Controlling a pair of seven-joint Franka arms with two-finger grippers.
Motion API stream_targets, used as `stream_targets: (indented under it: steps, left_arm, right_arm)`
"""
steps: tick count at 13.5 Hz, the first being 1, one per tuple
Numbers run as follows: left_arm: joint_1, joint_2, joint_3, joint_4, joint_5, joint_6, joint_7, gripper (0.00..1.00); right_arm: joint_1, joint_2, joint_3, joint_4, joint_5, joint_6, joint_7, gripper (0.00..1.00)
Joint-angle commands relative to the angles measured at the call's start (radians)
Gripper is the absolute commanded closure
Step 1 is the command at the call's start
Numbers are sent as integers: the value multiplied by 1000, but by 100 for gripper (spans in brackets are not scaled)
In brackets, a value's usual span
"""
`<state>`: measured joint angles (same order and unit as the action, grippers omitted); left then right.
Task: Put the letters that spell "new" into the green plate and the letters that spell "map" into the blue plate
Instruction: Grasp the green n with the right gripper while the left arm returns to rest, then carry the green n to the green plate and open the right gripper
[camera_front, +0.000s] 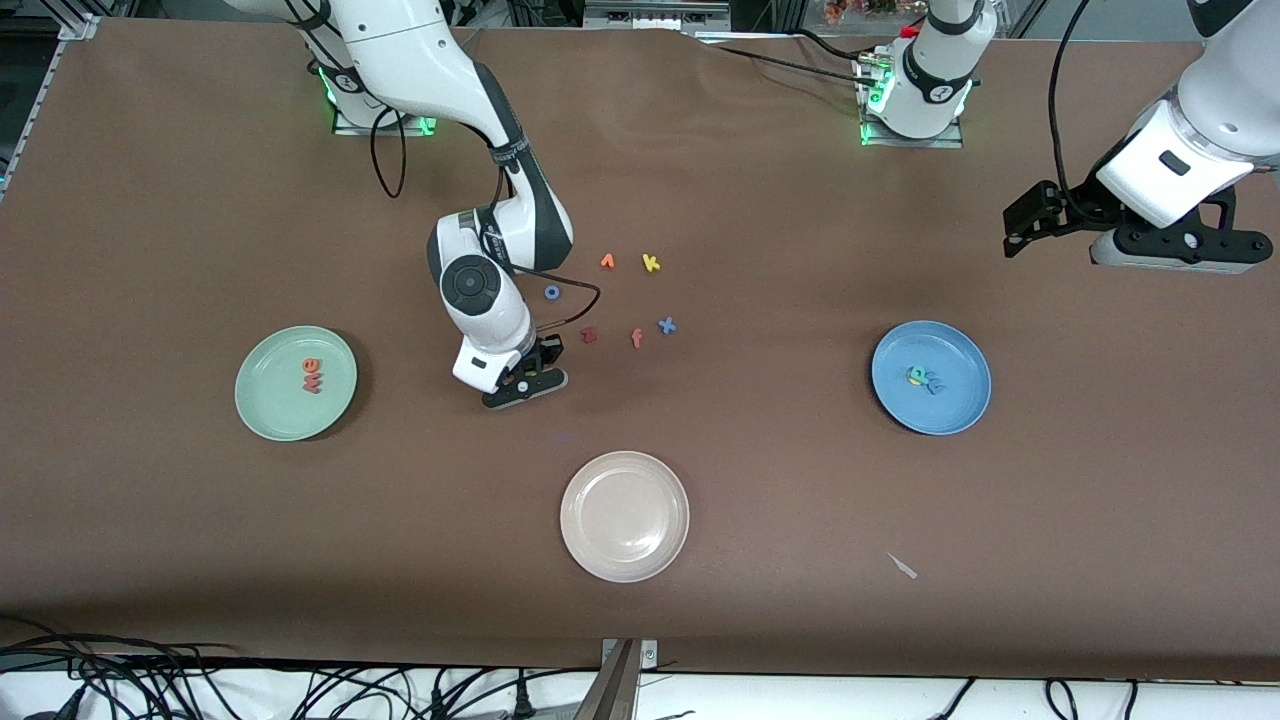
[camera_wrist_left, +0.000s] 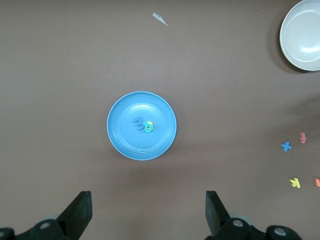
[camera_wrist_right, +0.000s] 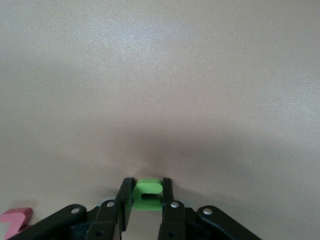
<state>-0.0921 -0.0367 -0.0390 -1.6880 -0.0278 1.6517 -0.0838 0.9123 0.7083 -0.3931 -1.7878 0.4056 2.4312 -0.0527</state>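
My right hand (camera_wrist_right: 146, 197) is down at the middle of the surface (camera_front: 200, 560), pinched shut on the green n (camera_wrist_right: 148, 194) by its side edges. It is light, squashy foam, so I want a gentle squeeze. My left hand (camera_wrist_left: 149, 212) waits wide open over the blue plate (camera_wrist_left: 120, 145).

Table (camera_front: 200, 200) w/ matt brown cloth-like cover. Plates look smooth plastic, slight sheen: green plate (camera_front: 262, 420), blue plate (camera_front: 960, 410), cream plate (camera_front: 600, 555). Green n (camera_wrist_right: 148, 194) matt foam. Arm shells glossy white plastic.
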Motion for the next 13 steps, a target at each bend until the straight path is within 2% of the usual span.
stream_targets:
  steps: [1, 4, 10, 12, 13]
  left_arm:
    - [-5, -12, 2, 5, 29, -13, 15, 0]
    - [-6, -12, 2, 5, 29, -13, 13, 0]
    - [-6, -12, 2, 5, 29, -13, 12, 0]
    - [-6, -14, 2, 5, 29, -13, 12, 0]
    - [-6, -12, 2, 5, 29, -13, 12, 0]
  right_arm:
    - [-4, 5, -3, 63, 19, -91, -22, 79]
    - [-23, -4, -70, 128, 9, -263, -70, 82]
    - [-24, -13, -300, 125, 13, -489, -332, 84]
    - [-36, -10, -348, 122, 12, -520, -372, 84]
    - [-67, -7, -352, 120, 12, -527, -393, 84]
